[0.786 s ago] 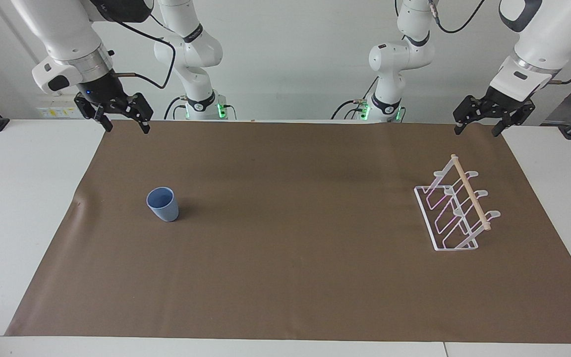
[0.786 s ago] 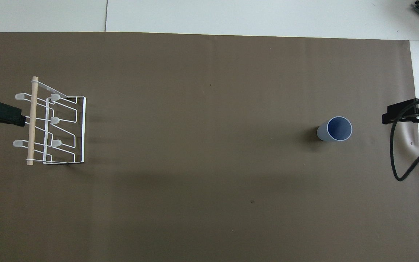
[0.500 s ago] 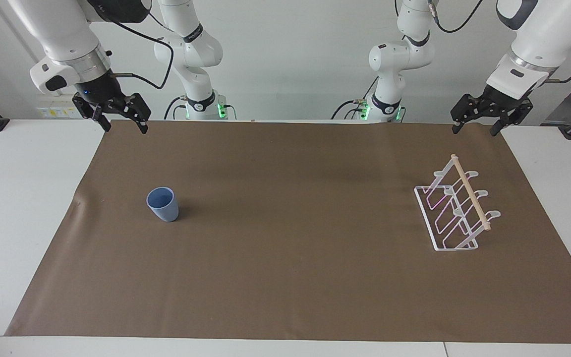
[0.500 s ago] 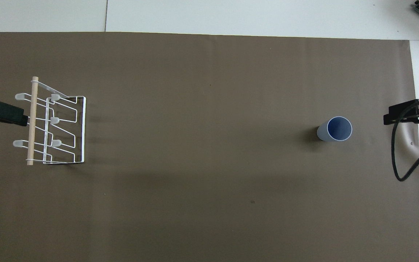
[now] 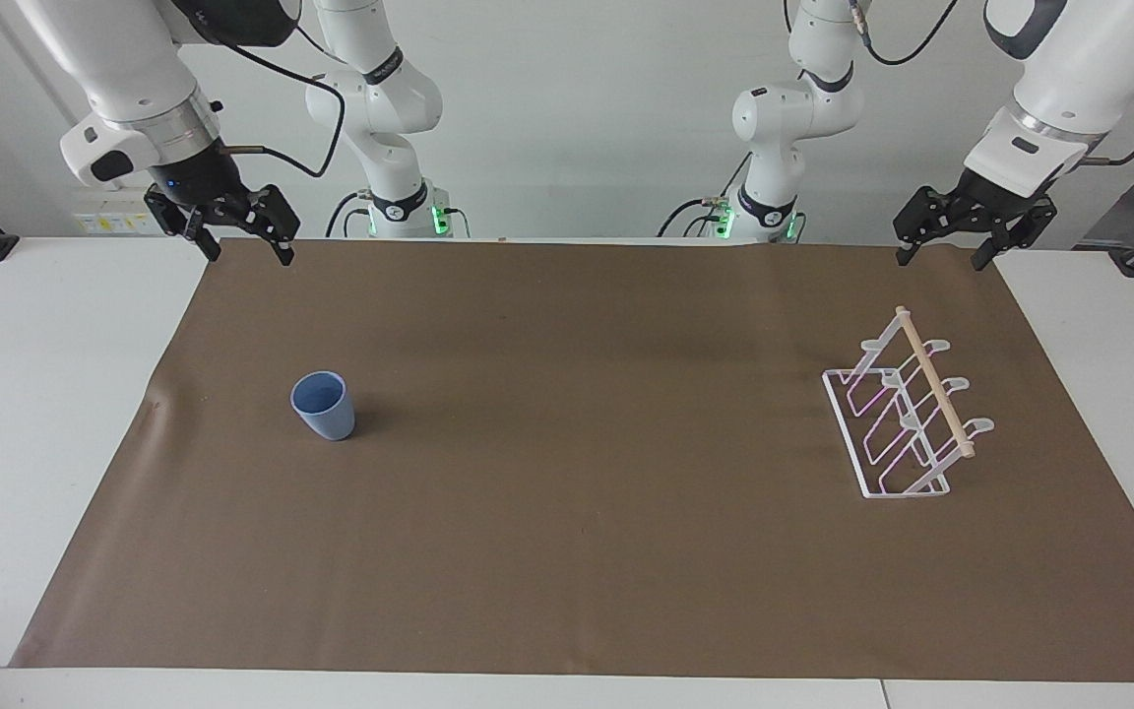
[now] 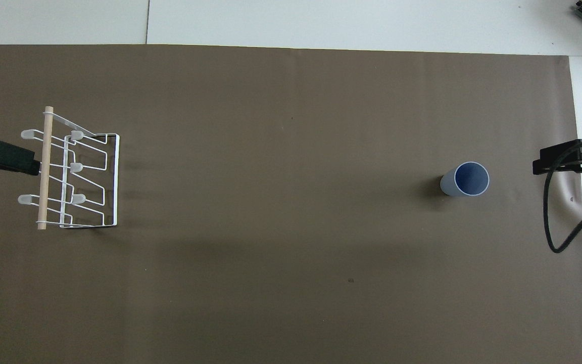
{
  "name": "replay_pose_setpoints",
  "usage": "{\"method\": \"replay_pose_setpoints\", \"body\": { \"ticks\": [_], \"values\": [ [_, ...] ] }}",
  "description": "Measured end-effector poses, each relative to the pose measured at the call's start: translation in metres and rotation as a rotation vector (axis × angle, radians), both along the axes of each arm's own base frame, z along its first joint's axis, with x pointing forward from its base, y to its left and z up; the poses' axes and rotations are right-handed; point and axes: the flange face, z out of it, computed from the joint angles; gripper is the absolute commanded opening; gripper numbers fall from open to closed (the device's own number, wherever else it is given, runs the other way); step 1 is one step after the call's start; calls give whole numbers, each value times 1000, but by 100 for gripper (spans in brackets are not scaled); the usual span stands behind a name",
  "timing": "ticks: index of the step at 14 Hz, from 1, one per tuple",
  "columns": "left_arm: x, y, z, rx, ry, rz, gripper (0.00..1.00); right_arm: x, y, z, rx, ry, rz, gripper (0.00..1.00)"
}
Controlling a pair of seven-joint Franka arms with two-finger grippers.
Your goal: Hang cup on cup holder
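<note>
We are holding both grippers raised over the two side ends of the brown mat (image 5: pixel 567 551). The right gripper (image 5: pixel 246 259) is hanging near the middle of the mat edge at the right arm's end of the counter (image 5: pixel 45 414), with its fingers (image 5: pixel 283 254) standing apart and holding nothing. The left gripper (image 5: pixel 939 260) is hanging near the middle of the mat edge at the left arm's end, with its fingers (image 5: pixel 904 258) likewise apart and holding nothing. In the overhead view, only the tips of each gripper are showing at the picture's sides.

About as far from us as the grippers, the cup (image 5: pixel 323 406) is standing upright on the mat, rim up, toward the right arm's end and well apart from the right gripper. The holder (image 5: pixel 907 418) is standing on the mat toward the left arm's end, well apart from the cup. Its prongs are slanting upward and its dowel (image 5: pixel 935 382) is running along the top. No cup is hanging on the holder.
</note>
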Motion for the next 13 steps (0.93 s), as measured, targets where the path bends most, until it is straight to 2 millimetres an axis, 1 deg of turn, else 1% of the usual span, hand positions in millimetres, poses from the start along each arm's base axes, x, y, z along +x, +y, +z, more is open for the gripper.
{"method": "replay_pose_setpoints", "body": {
  "ticks": [3, 8, 10, 13],
  "values": [
    [0, 0, 0, 0, 1, 0, 100, 4, 0, -7, -2, -32, -2, 100],
    [0, -1, -1, 0, 3, -1, 100, 1, -1, -36, -4, -71, -7, 100],
    [0, -1, -2, 0, 5, -1, 100, 2, -1, -52, -5, -83, -9, 100],
    [0, -1, -3, 0, 6, -2, 100, 5, 2, -84, -6, -101, -5, 100]
  ]
}}
